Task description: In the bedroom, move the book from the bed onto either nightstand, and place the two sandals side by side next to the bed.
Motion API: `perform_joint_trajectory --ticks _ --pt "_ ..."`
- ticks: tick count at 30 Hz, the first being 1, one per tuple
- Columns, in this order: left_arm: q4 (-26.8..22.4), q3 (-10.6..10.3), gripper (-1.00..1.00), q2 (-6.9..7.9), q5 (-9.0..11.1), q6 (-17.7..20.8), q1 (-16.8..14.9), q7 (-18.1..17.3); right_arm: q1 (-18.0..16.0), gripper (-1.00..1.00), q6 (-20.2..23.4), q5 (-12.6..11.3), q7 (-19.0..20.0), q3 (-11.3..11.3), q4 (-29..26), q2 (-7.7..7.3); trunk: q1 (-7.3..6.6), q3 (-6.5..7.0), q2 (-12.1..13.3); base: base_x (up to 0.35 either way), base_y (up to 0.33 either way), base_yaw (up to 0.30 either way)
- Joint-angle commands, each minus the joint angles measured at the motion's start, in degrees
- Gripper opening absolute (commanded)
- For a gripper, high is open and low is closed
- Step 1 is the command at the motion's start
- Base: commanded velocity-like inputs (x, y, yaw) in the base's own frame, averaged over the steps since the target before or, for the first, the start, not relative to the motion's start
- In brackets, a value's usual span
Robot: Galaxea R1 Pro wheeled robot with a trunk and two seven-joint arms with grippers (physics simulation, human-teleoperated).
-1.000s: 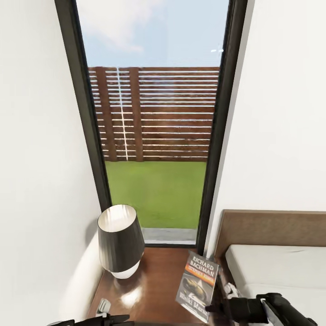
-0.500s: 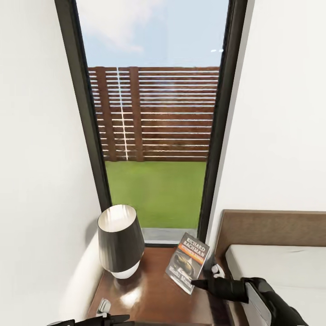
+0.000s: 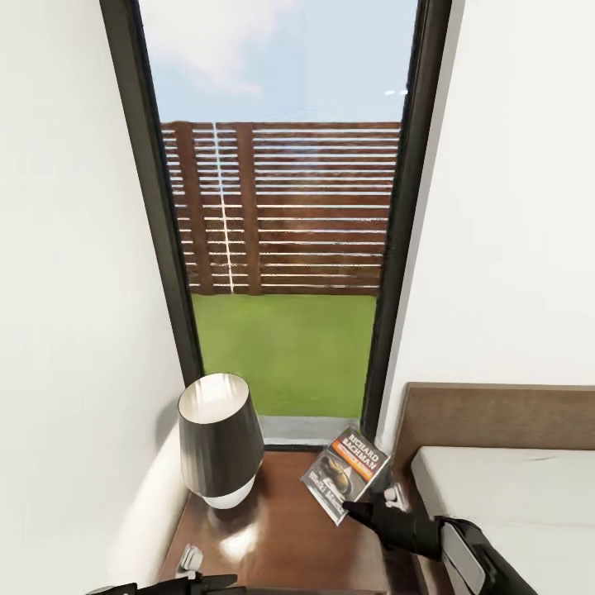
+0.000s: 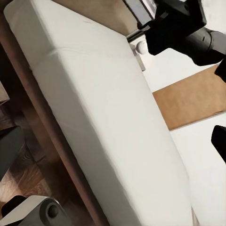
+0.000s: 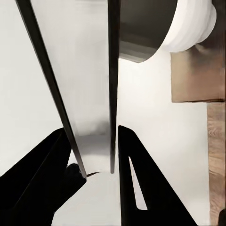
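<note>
The right gripper (image 3: 357, 510) is clamped on the lower corner of the book (image 3: 345, 473), holding it tilted in the air over the nightstand (image 3: 281, 529), between the lamp (image 3: 219, 438) and the bed (image 3: 496, 487). The book extends up and away from the fingers, long axis slanting toward the window (image 3: 281, 248); setting it down looks like a lowering move (the right arm already has it). The cover reads "RICHARD BACHMAN". Whether the left gripper (image 3: 192, 568), low beside the nightstand, is parted or closed I cannot tell.

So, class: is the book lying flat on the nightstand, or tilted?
Tilted. The book is raised at an angle over the nightstand, gripped at its lower edge by the right pincer.
</note>
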Motion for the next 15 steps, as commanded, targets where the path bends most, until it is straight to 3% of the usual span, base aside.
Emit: perform_joint_trajectory --ticks 1,5,15 --pt "0.0 -0.4 1.00 0.06 0.5 0.6 0.0 -0.1 0.0 -1.00 0.6 -1.2 -1.7 0.1 0.1 0.53 0.02 -0.02 -0.1 0.000 0.000 0.000" --pt "0.0 -0.4 1.00 0.06 0.5 0.6 0.0 -0.1 0.0 -1.00 0.7 -1.2 -4.4 0.1 0.3 2.38 0.02 -0.02 -0.1 0.000 0.000 0.000" --pt "0.1 -0.5 1.00 0.06 0.5 0.4 0.0 0.1 0.0 -1.00 0.8 -1.3 -5.0 0.1 0.5 3.73 0.02 -0.02 -0.1 0.000 0.000 0.000"
